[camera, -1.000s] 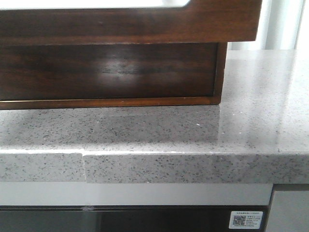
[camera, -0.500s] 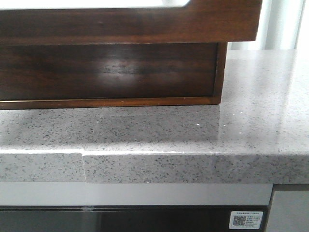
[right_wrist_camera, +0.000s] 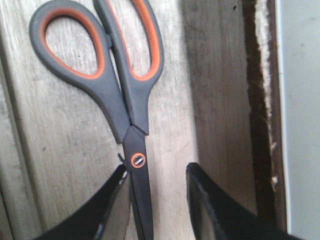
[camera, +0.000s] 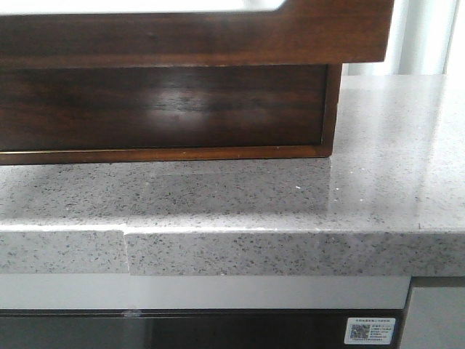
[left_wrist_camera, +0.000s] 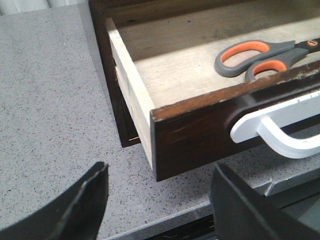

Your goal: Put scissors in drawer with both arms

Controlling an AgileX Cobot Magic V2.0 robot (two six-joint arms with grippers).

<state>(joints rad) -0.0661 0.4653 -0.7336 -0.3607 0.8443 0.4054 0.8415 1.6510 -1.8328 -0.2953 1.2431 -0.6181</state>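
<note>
The dark-brown glossy drawer (camera: 196,33) stands pulled out over the counter, and its front fills the top of the front view. In the left wrist view the drawer (left_wrist_camera: 200,130) is open, with a white handle (left_wrist_camera: 280,127) on its front. The grey-and-orange scissors (left_wrist_camera: 255,57) lie flat on its pale floor. My left gripper (left_wrist_camera: 157,200) is open and empty above the counter, just off the drawer's front corner. My right gripper (right_wrist_camera: 155,200) is open inside the drawer. The scissors (right_wrist_camera: 120,75) have their blade between its fingers, close against one finger and apart from the other.
The speckled grey countertop (camera: 378,189) has a front edge with a seam (camera: 125,251). Below it is a dark glossy panel with a QR sticker (camera: 370,331). The drawer's front wall (right_wrist_camera: 257,100) runs close beside my right gripper.
</note>
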